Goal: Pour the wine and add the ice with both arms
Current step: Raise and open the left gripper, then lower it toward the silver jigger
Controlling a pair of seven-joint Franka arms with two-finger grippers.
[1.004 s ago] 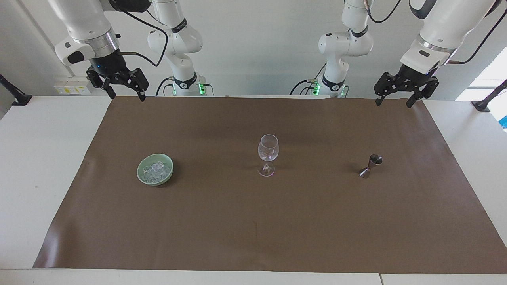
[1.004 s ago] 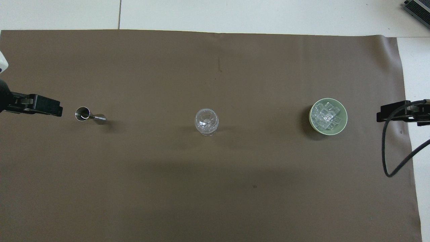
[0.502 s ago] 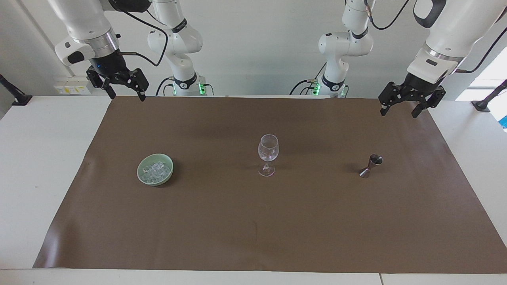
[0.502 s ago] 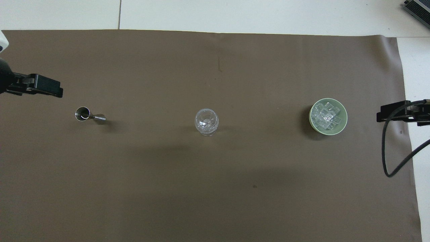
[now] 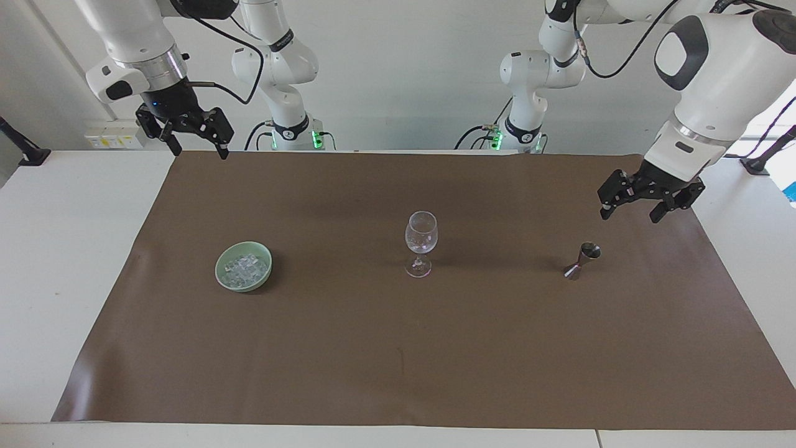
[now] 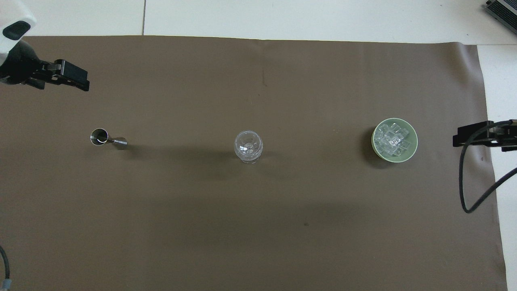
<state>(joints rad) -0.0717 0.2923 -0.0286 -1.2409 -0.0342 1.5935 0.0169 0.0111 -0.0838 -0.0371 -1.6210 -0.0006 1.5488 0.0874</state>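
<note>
A clear wine glass (image 5: 421, 239) (image 6: 248, 146) stands upright at the middle of the brown mat. Toward the left arm's end stands a small metal jigger (image 5: 582, 260) (image 6: 106, 138); wine is hidden, and I cannot tell whether the jigger holds any. Toward the right arm's end, a pale green bowl (image 5: 219, 269) (image 6: 414, 142) holds a heap of ice (image 5: 246, 267) (image 6: 391, 140). My left gripper (image 5: 628, 216) (image 6: 76, 79) hangs open and empty over the mat close to the jigger. My right gripper (image 5: 199, 152) (image 6: 464, 139) waits open and empty over the bowl's end of the mat.
The brown mat (image 5: 398, 348) covers most of the white table. Black clamp stands sit at the table's corners by the robots (image 5: 25, 150) (image 5: 760, 163). A black cable (image 6: 467, 190) loops down from the right arm. A dark device (image 6: 503, 10) lies at one table corner.
My left gripper has come down and away from the robots' edge, out over the mat away from the jigger. The right arm and all objects have stayed put.
</note>
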